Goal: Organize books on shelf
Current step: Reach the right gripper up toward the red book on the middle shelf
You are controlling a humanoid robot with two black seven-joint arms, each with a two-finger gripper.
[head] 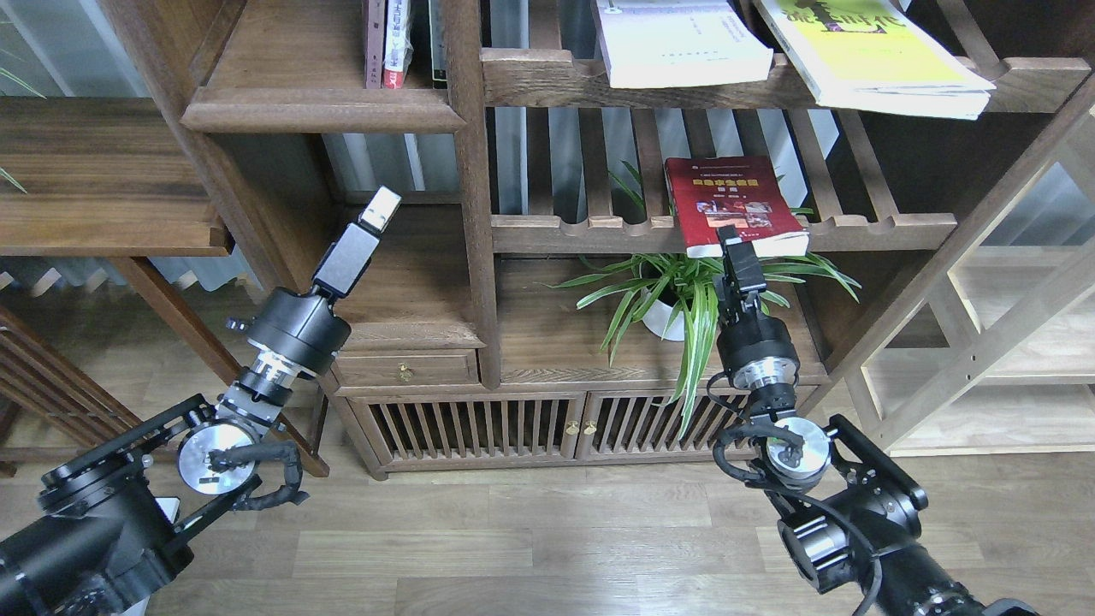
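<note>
1. Head view puts the dark red book on the lower slatted rack, lying flat with its near edge sticking out past the scalloped rail.
2. My right end effector sits at that overhanging edge; it is dark and seen end-on, so I cannot tell whether its fingers are apart or clamped on the book.
3. On the upper slatted rack lie the thick white book and, to its right, the yellow-green book, both overhanging the front rail.
4. The solid dark wood shelf at upper left carries a few upright books at its right end.
5. My left end effector is raised in open air below that shelf, touching nothing; I cannot tell its fingers apart.
6. A potted spider plant stands on the cabinet top under the red book.
</note>
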